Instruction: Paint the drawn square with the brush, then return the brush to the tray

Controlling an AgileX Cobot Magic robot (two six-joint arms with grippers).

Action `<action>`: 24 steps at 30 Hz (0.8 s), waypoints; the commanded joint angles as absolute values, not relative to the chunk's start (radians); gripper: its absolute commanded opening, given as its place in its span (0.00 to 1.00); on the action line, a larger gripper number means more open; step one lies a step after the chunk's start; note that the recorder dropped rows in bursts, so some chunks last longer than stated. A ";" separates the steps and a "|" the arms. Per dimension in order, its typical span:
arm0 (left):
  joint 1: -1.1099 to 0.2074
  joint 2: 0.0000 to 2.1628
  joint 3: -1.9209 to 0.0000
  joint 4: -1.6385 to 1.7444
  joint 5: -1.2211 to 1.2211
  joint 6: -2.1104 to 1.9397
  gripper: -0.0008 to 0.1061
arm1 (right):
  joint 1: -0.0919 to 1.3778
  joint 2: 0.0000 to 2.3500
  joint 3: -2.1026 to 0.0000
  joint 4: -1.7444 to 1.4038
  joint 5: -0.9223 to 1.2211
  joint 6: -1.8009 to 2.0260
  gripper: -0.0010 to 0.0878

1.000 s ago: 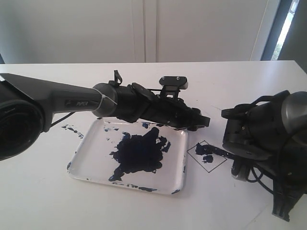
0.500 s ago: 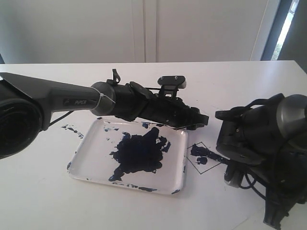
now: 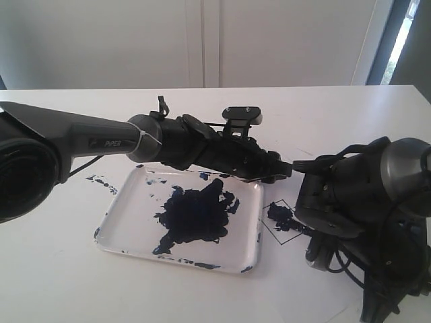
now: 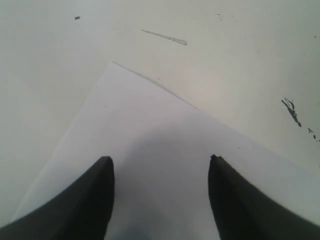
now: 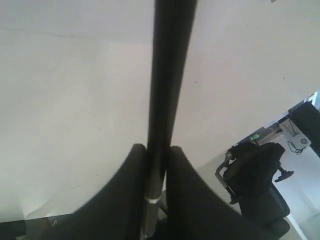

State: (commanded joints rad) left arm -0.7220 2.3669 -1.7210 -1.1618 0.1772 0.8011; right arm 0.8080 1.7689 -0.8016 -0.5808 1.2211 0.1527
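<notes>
Drawn square (image 3: 288, 217) sits right of center, just beside the tray (image 3: 131, 217), half smeared navy. My right claw (image 5: 157, 152) is clamped on the skinny black brush (image 5: 167, 75); left claw (image 4: 160, 167) hangs apart over paper (image 4: 150, 125).

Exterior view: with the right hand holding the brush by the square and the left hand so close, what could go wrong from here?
1. The left hand hangs right beside the right arm; a sweep could knock them together.
2. The right hand pinches only the slim brush handle, which might pivot under pressure.
3. The drawn square is partly hidden by the arm, so strokes may stray past its outline.
</notes>
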 joint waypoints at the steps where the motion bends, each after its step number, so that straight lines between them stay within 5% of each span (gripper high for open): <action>1: -0.722 2.367 -1.721 -1.162 0.177 0.801 0.57 | 0.808 1.769 -0.802 -0.573 1.221 0.148 0.01; 24: -0.722 2.367 -1.721 -1.162 0.188 0.799 0.57 | 0.865 1.765 -0.802 -0.627 1.221 0.145 0.01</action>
State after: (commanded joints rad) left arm -0.7220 2.3669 -1.7210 -1.1618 0.1885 0.7987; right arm 0.8648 1.7646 -0.8016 -0.6267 1.2211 0.1446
